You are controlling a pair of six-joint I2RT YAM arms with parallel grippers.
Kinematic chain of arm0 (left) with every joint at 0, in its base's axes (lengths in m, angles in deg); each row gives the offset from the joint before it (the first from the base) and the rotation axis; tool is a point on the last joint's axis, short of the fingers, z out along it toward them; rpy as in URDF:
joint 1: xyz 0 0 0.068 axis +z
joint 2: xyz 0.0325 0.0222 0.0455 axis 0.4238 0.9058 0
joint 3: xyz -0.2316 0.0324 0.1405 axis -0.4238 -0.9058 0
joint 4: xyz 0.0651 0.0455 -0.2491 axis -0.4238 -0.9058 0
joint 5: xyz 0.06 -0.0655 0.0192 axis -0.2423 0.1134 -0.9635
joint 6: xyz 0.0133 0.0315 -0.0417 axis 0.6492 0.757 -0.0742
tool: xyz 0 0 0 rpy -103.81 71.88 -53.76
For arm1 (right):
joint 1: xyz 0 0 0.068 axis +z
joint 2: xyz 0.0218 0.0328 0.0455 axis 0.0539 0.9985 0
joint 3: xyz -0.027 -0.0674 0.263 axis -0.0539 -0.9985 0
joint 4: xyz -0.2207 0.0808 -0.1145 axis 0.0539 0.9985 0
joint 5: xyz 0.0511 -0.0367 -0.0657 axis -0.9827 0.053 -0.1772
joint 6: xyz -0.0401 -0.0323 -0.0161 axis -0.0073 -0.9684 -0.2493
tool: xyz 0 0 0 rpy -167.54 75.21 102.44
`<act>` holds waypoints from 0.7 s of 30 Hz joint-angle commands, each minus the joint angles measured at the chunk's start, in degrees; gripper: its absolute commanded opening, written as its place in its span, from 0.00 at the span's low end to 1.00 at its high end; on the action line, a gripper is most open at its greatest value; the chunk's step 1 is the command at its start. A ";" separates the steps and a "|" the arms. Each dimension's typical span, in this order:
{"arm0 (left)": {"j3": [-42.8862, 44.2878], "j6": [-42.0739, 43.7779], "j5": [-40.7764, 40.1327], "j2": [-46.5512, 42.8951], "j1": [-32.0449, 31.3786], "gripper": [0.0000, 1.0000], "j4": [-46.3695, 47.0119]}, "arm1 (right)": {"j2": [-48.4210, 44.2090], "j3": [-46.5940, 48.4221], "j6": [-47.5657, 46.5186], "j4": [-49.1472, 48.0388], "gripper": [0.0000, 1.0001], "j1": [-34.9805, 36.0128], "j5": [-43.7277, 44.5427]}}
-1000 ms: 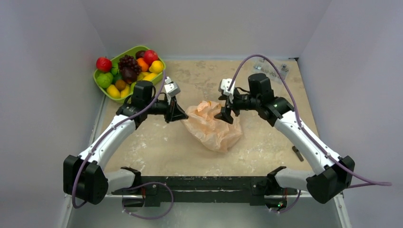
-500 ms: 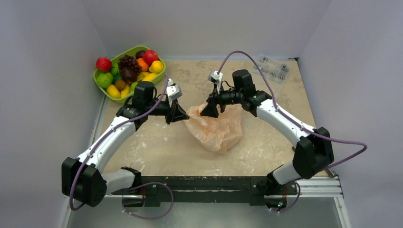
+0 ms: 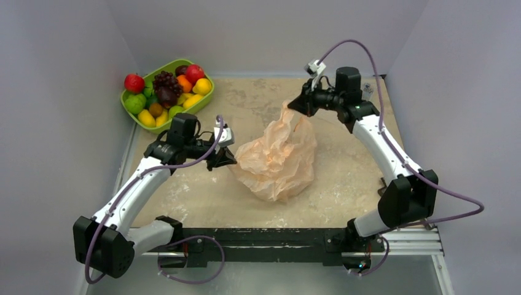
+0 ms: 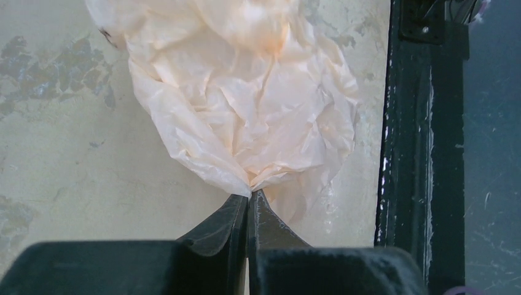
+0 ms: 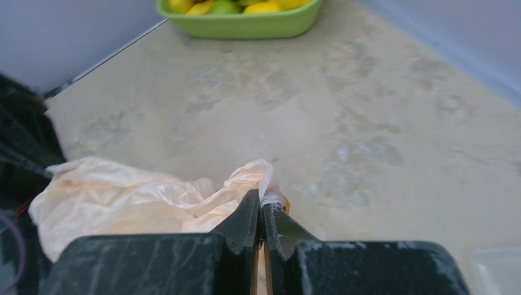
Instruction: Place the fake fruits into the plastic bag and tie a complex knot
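The peach plastic bag (image 3: 276,157) lies crumpled mid-table, stretched between both arms. My left gripper (image 3: 230,160) is shut on the bag's left edge; in the left wrist view the film (image 4: 246,123) bunches right at the closed gripper (image 4: 250,195). My right gripper (image 3: 297,109) is shut on the bag's upper corner and holds it lifted toward the back; the right wrist view shows film (image 5: 141,196) pinched at the gripper (image 5: 262,201). The fake fruits (image 3: 166,92) sit piled in the green tray (image 3: 206,98) at the back left. No knot shows.
Small clear packets (image 3: 367,90) lie at the back right near the right arm. A small dark object (image 3: 382,182) lies near the right edge. The black rail (image 3: 270,236) runs along the near edge. Grey walls enclose the table.
The right gripper closed on the bag's top and pulled it up and toward the back right, stretching the bag taller. The left gripper, still shut on the bag, shifted slightly nearer and lower.
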 commanded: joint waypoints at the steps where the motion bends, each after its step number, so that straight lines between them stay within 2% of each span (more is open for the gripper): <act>1: -2.23 10.25 -1.52 0.01 -0.23 0.00 -5.67 | -1.71 5.18 1.29 -6.06 0.00 -3.94 6.86; 5: -2.89 10.37 -3.02 1.69 0.31 0.00 -6.56 | -0.25 6.17 3.33 -12.03 0.00 -5.33 12.05; 9: -3.84 4.61 -3.53 4.06 3.69 0.00 -4.22 | 0.98 6.53 4.05 -16.56 0.00 -5.67 18.01; 13: -4.02 -9.44 -3.41 8.91 6.90 0.00 0.51 | 4.80 8.43 6.07 -21.40 0.00 -5.91 21.42; 16: -4.61 -26.23 -3.70 13.00 7.24 0.00 7.67 | 10.99 15.35 5.66 -16.55 0.00 -4.75 18.95; 17: -5.18 -32.52 -4.46 14.06 7.33 0.00 10.37 | 12.76 18.22 5.45 -13.74 0.14 -4.56 17.67; 19: -6.86 -44.68 -7.79 15.66 8.10 0.00 15.80 | 14.39 22.46 4.87 -6.55 0.66 -4.58 16.55; 20: -7.64 -47.98 -9.08 16.09 8.78 0.00 18.34 | 13.83 23.39 3.13 -3.49 0.82 -4.61 15.86; 21: -7.86 -50.46 -10.92 16.39 9.39 0.00 19.92 | 12.74 23.60 0.84 0.22 0.89 -4.54 15.82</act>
